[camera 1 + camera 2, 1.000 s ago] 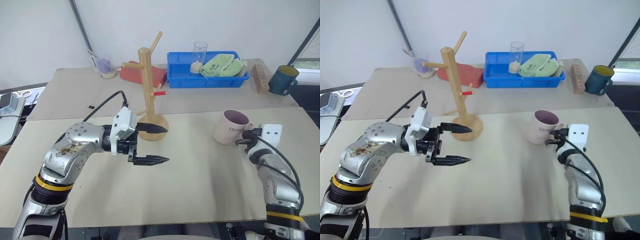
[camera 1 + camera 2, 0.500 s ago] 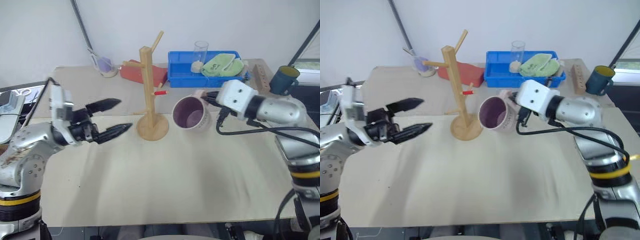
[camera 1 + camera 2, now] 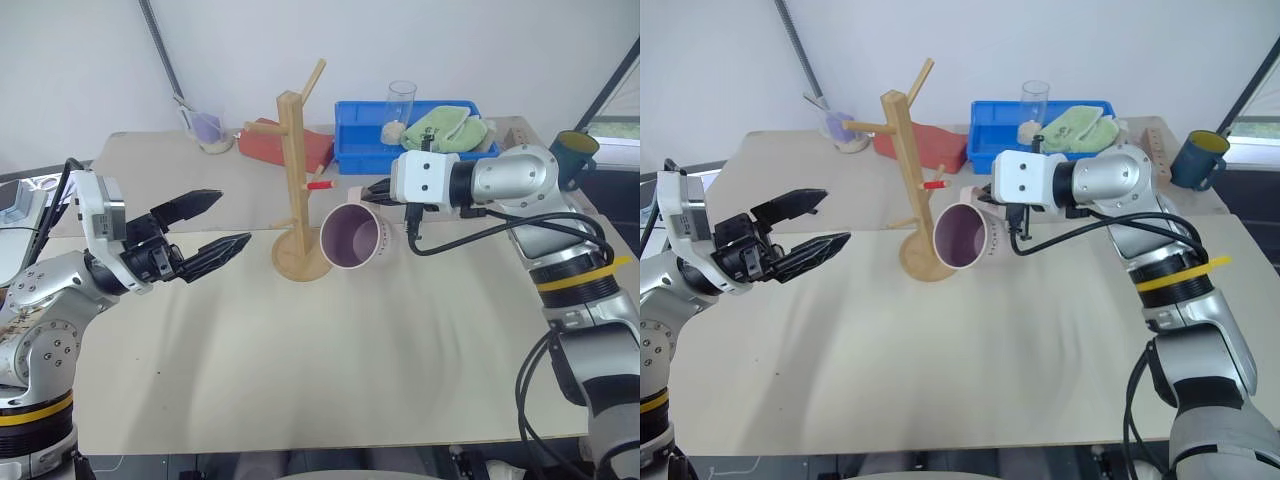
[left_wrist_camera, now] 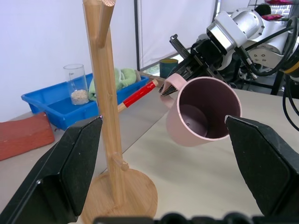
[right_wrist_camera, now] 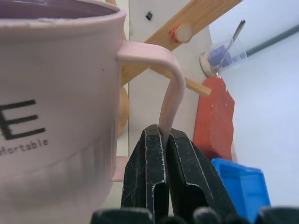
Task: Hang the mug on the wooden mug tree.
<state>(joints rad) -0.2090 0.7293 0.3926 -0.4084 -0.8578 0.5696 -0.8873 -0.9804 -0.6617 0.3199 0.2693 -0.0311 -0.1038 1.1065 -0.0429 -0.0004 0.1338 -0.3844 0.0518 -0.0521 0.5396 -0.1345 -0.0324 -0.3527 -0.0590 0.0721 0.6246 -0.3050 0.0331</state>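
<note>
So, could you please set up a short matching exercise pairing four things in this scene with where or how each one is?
Things:
1. mug
2. left gripper
3. green cloth
4. dark blue mug

States:
A. lying in the blue bin
B. open, holding nothing
C. standing at the table's far right
D. tipped on its side, held by its handle in the right gripper beside the wooden mug tree

Pairs: 1-D, 2-B, 3-A, 4-C

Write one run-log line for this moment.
right gripper: shut on mug handle | mug: lifted, tipped, beside wooden mug tree | left gripper: open, empty
</note>
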